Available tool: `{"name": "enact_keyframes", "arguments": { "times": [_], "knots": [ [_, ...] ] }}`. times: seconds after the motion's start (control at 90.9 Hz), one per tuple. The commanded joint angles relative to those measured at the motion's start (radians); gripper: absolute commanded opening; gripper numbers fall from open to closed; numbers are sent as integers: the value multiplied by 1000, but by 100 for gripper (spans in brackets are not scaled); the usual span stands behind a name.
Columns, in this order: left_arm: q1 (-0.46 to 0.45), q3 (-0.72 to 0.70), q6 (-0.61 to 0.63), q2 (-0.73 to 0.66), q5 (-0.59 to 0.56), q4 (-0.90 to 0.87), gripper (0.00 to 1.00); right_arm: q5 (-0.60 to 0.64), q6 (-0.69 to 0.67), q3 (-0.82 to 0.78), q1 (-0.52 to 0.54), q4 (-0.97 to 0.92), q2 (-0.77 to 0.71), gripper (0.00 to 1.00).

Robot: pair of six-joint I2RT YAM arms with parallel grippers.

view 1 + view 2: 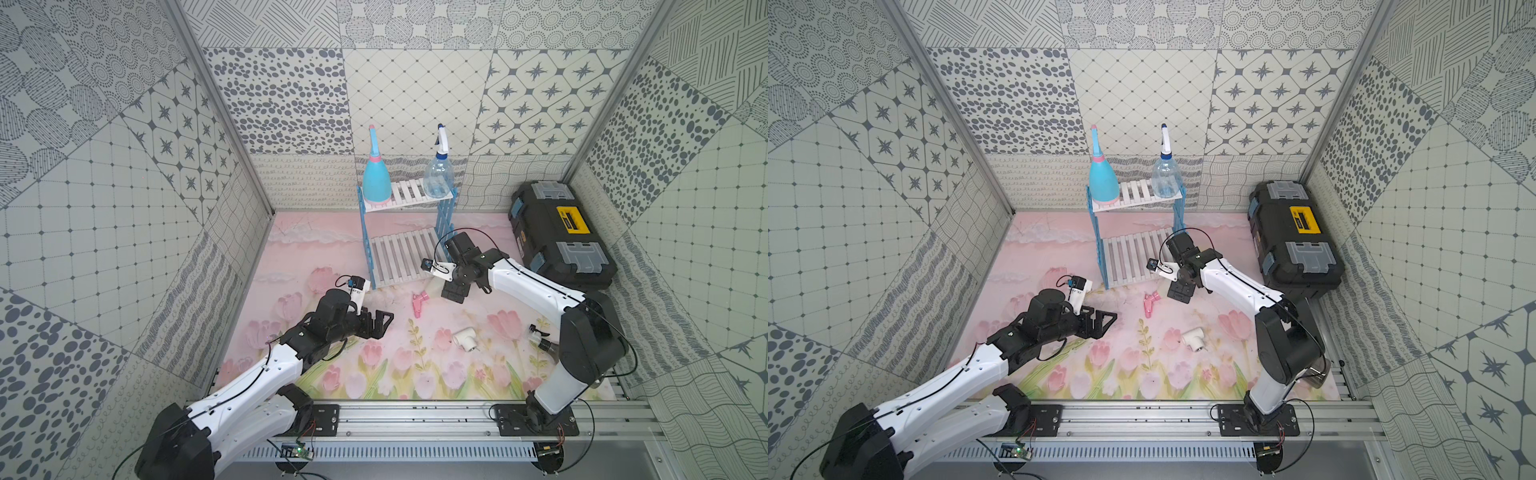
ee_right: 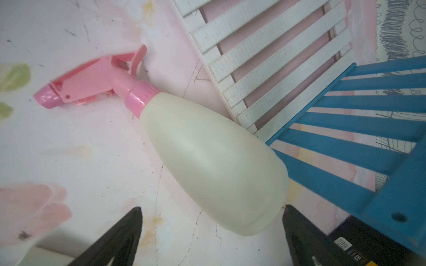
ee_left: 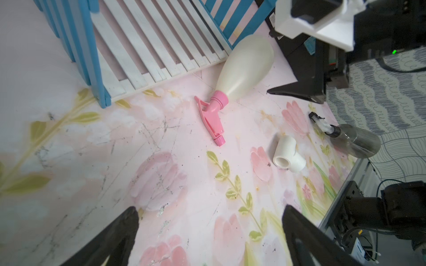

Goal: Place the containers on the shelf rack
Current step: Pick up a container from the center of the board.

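Nearest the lens, the right arm's black wedge fingers (image 2: pixel 119 239) stand wide and empty over the smooth cream plastic spray bottle with pink trigger (image 2: pixel 214 165). It lies on its side on the tulip-printed tabletop (image 2: pixel 80 149), at the front corner of the white-slatted, blue-sided two-tier shelf rack (image 1: pixel 399 257). The left arm's fingers (image 3: pixel 115 239), likewise wide and empty, hang well above the table. The light blue spray bottle (image 1: pixel 376 183) and the clear spray bottle (image 1: pixel 438 176) stand upright on the top shelf; the smoky dark bottle (image 3: pixel 355 140) lies near a white pipe tee (image 3: pixel 288 154); the yellow label on the black toolbox (image 1: pixel 552 249) is unreadable.
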Motion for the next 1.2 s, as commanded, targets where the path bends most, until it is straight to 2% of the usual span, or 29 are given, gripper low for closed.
{"name": "enact_keyframes", "arguments": {
  "times": [0.0, 0.253, 0.484, 0.88, 1.034, 1.189],
  "knots": [
    [-4, -87, -124, 22, 150, 330, 99, 25, -116, 49, -7, 20, 51, 97],
    [-5, -106, -104, 76, 190, 341, 99, 49, -178, 87, -7, 56, 182, 97],
    [-4, -106, -116, 74, 177, 336, 99, 53, -168, 62, -7, 58, 205, 96],
    [-4, -96, -185, 90, 184, 388, 99, -10, -38, -108, 0, 58, 62, 81],
    [-3, -89, -248, 104, 181, 431, 99, -54, 72, -166, 15, 69, -41, 78],
    [-3, -73, -364, 124, 170, 503, 99, -55, 230, -236, 53, 129, -161, 77]
  ]
}}
